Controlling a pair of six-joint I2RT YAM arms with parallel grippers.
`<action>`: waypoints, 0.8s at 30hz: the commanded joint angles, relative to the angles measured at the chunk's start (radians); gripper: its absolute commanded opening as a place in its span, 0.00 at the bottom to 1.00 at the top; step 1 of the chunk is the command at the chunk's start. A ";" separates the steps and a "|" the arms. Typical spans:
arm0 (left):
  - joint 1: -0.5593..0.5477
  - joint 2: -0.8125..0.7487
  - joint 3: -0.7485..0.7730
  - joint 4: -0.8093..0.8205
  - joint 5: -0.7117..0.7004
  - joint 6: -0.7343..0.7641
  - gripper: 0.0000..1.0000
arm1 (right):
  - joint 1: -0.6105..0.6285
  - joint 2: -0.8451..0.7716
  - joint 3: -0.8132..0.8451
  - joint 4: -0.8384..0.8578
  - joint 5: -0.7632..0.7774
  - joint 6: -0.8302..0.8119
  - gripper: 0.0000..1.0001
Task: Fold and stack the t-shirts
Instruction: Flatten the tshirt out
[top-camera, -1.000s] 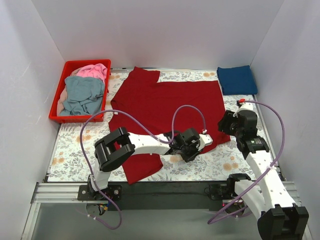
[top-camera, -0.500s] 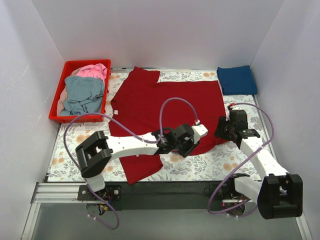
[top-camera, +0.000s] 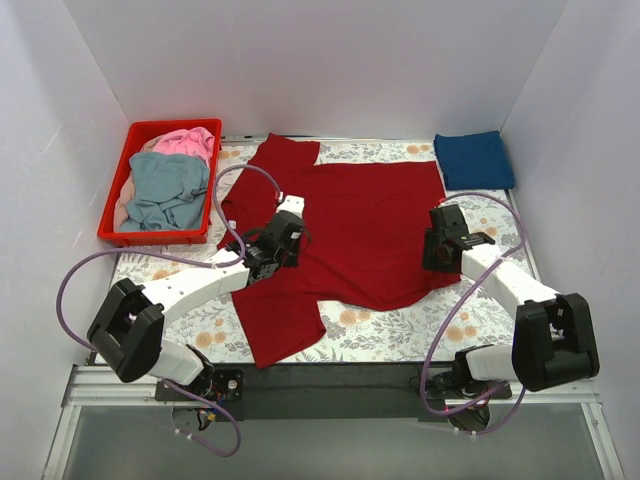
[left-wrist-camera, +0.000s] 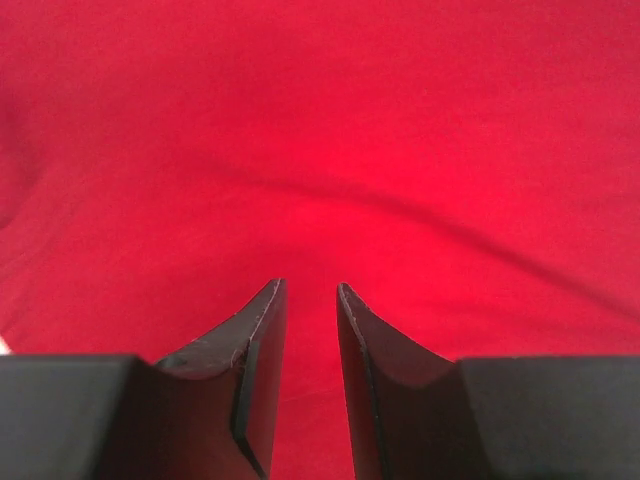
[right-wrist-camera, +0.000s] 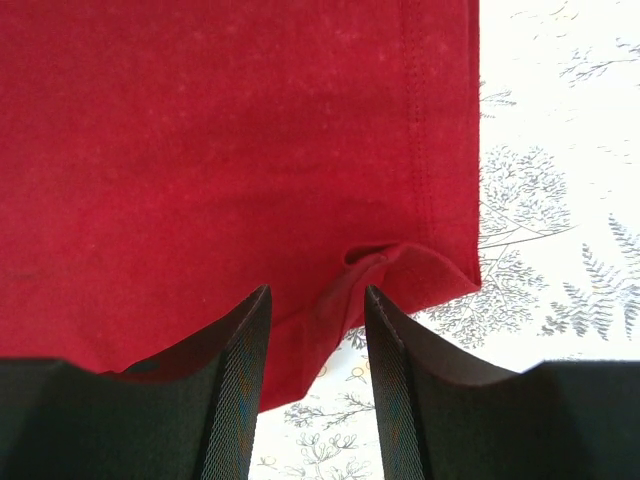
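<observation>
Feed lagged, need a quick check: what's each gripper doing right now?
Left gripper: jaws slightly apart over the red shirt, holding nothing.
Right gripper: jaws open over the shirt's bottom corner, nothing gripped.

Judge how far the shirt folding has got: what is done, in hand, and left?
Done: the navy shirt lies folded at the far right corner. In hand: the dark red shirt lies spread out, with the left gripper and right gripper open over it. Left: the grey-blue shirt and pink shirt, crumpled in the basket.
</observation>
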 joint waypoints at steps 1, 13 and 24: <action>0.027 -0.067 -0.045 -0.019 -0.133 -0.043 0.25 | 0.035 0.038 0.062 -0.052 0.154 0.030 0.48; 0.033 -0.068 -0.048 -0.025 -0.232 -0.005 0.25 | 0.054 0.119 0.114 -0.163 0.266 0.038 0.07; 0.033 -0.031 -0.049 -0.039 -0.298 0.003 0.25 | 0.017 -0.088 0.027 -0.323 0.171 0.120 0.07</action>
